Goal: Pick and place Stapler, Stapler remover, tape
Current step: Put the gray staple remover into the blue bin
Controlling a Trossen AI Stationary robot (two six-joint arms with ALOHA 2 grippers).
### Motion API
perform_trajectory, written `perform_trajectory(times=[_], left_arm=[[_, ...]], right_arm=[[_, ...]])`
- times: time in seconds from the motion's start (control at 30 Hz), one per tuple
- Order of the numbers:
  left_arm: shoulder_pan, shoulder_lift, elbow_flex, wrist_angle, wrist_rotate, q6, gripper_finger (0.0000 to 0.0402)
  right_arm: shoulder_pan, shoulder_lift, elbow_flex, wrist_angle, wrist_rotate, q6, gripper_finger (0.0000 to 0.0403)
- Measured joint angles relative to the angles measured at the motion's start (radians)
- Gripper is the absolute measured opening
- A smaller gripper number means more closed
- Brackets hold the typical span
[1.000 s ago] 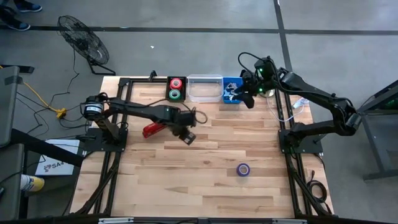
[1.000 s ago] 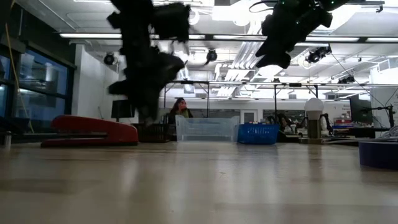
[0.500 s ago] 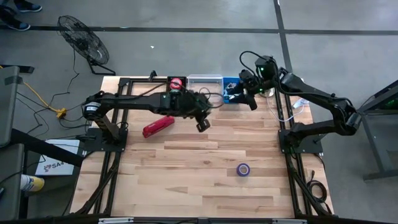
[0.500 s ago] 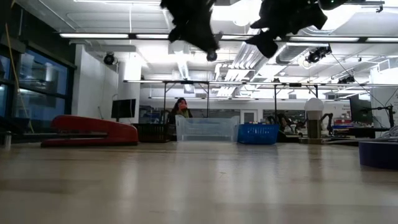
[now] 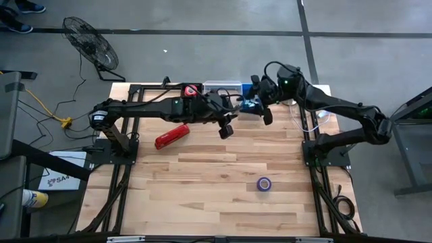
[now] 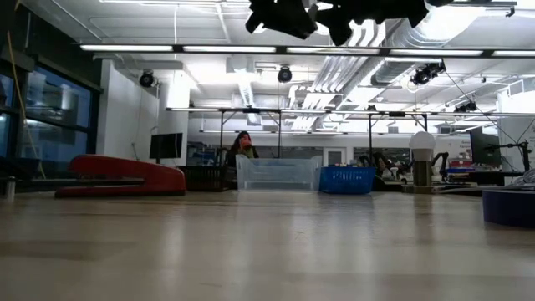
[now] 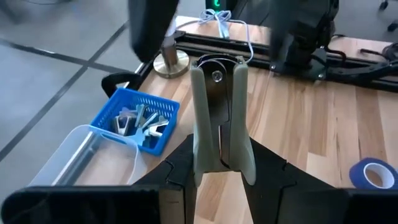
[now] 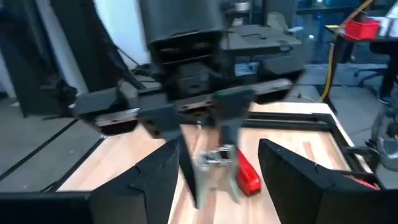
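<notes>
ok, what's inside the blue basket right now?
The left wrist view shows the blue basket holding a small heap of grey-and-white metal pieces, probably staple removers. How many cannot be told, and anything beneath the heap is hidden. From above, the right gripper covers part of it.

Dark jointed arms, black cables; left claw (image 7: 219, 149) fingers black.

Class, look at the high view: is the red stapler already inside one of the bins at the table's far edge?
No. The stapler lies on the bare wooden table, apart from the bins.
</notes>
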Motion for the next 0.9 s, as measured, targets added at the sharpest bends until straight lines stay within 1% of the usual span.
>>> perform_trajectory(times=[0.27, 0.43, 0.53, 0.7, 0.9], left_arm=[[0.0, 0.0, 0.0, 0.053, 0.029, 0.0, 0.0091], [0.0, 0.0, 0.0, 0.084, 0.072, 0.0, 0.0091], [0.0, 0.0, 0.0, 0.092, 0.078, 0.0, 0.0091], [0.0, 0.0, 0.0, 0.092, 0.079, 0.0, 0.0091], [0.0, 0.0, 0.0, 0.102, 0.082, 0.0, 0.0091]], right_arm=[[0.063, 0.0, 0.0, 0.003, 0.009, -0.025, 0.0211], [0.074, 0.0, 0.0, 0.001, 0.008, -0.025, 0.021], [0.073, 0.0, 0.0, -0.001, 0.008, -0.024, 0.0204], [0.073, 0.0, 0.0, -0.001, 0.008, -0.015, 0.0172], [0.073, 0.0, 0.0, -0.003, 0.008, -0.016, 0.0104]])
